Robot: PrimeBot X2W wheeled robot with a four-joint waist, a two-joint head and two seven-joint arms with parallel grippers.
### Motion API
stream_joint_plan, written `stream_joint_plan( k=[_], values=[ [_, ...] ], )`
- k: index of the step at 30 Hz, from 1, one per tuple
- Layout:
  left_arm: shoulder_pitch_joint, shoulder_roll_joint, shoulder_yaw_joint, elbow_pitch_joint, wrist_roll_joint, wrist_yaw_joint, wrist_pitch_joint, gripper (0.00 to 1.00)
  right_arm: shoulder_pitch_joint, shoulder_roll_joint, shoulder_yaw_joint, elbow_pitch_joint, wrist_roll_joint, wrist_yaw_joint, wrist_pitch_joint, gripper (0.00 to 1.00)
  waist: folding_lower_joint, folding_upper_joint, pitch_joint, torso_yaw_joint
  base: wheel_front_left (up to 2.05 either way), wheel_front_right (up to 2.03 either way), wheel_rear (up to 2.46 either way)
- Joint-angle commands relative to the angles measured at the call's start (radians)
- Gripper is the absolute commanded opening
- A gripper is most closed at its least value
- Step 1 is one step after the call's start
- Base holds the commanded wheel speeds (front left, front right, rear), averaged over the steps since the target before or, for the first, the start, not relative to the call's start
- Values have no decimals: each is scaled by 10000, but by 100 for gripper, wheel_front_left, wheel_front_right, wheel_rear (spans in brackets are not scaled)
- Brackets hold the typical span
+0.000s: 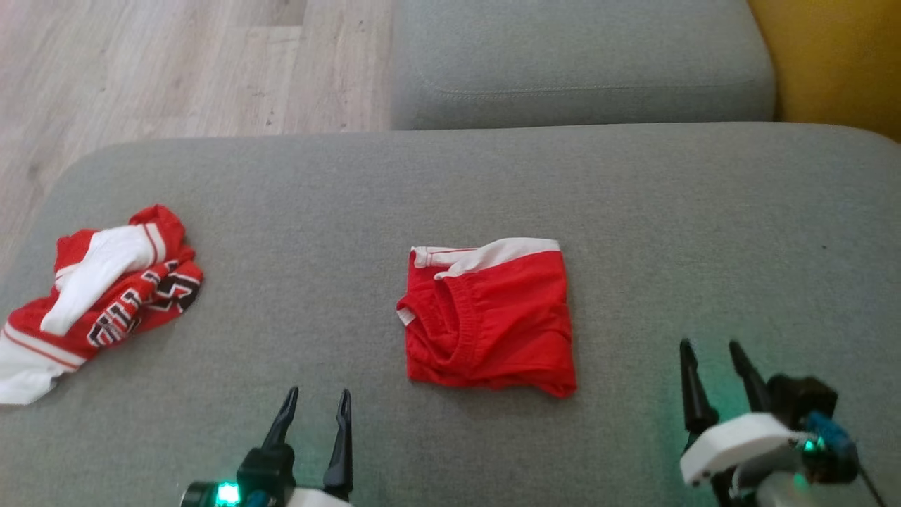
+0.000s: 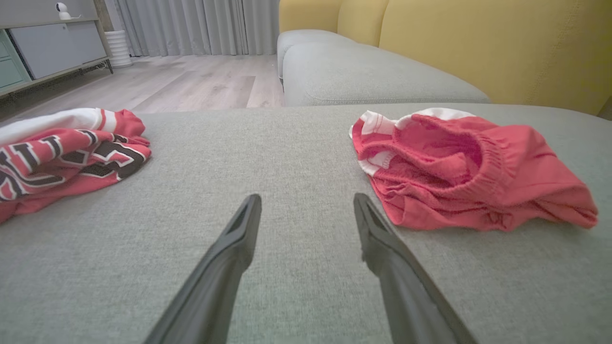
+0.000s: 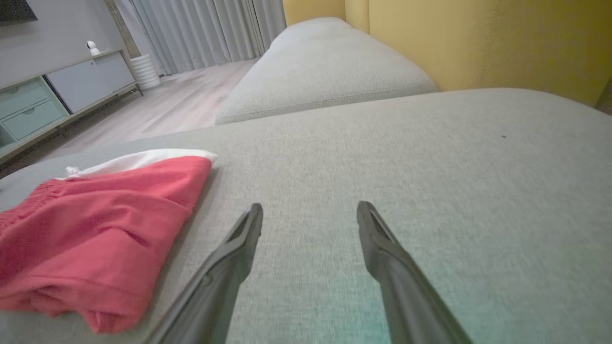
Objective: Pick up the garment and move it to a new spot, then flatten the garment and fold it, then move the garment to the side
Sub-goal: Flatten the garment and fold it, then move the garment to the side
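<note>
Two grippers nearest. Left gripper (image 1: 318, 393): fingers spread wide, empty. Right gripper (image 1: 709, 345): likewise wide, empty. Both over the grey seat cushion (image 1: 704, 211), touching no cloth. Red shorts (image 1: 489, 317): folded, white band at far edge, mid-cushion, just beyond and between the grippers. Red-and-white jersey (image 1: 105, 296): crumpled, at the cushion's left edge, well apart from the shorts. Second grey cushion (image 1: 577, 63), wood floor (image 1: 176, 63) and yellow backrest (image 1: 838, 56) lie farthest.

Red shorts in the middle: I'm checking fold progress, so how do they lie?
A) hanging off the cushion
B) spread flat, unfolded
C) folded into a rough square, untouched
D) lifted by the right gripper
C: the red shorts lie folded square on the grey cushion, left gripper and right gripper open and clear of them.
</note>
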Motion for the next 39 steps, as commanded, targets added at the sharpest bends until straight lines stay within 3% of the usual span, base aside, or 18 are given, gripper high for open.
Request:
stream_joint_plan(
  k=[1,12,18,28,29,30,31,32,39],
  values=[
    [-291,34,376,-374,40,-14,-82,100,-183,57,224,-279,-90,39,-136,100,1,0,-27,-38,0,0,0],
    [-248,33,121,-516,-180,0,-82,100,-537,81,1085,-127,396,39,-137,100,1,0,163,80,0,0,0],
    [-472,32,-293,-372,-566,59,-82,100,-1951,82,2594,954,1645,39,22,100,1,0,706,677,0,0,0],
    [-974,32,-769,-260,-769,124,-82,100,-3482,83,2834,3519,1883,39,172,100,1,0,1418,1631,0,0,0],
    [-1007,32,-800,-243,-797,123,-82,100,-3519,83,2847,3769,1903,39,190,91,1,0,1451,1674,0,0,0],
    [-1038,32,-818,-240,-810,131,-82,100,-3550,83,2870,4001,1887,39,191,43,1,0,1485,1692,0,0,0],
    [-1058,32,-821,-241,-819,144,-82,100,-3581,83,2843,4182,1905,39,160,8,1,0,1503,1688,0,0,0],
    [-1066,32,-805,-248,-826,166,-82,100,-3615,83,2836,4335,1886,39,122,0,1,0,1511,1652,0,0,0],
    [-1088,32,-588,-244,-691,71,-82,100,-3704,83,2755,4358,1876,39,-115,0,1,0,1298,668,0,0,0]
  ],
)
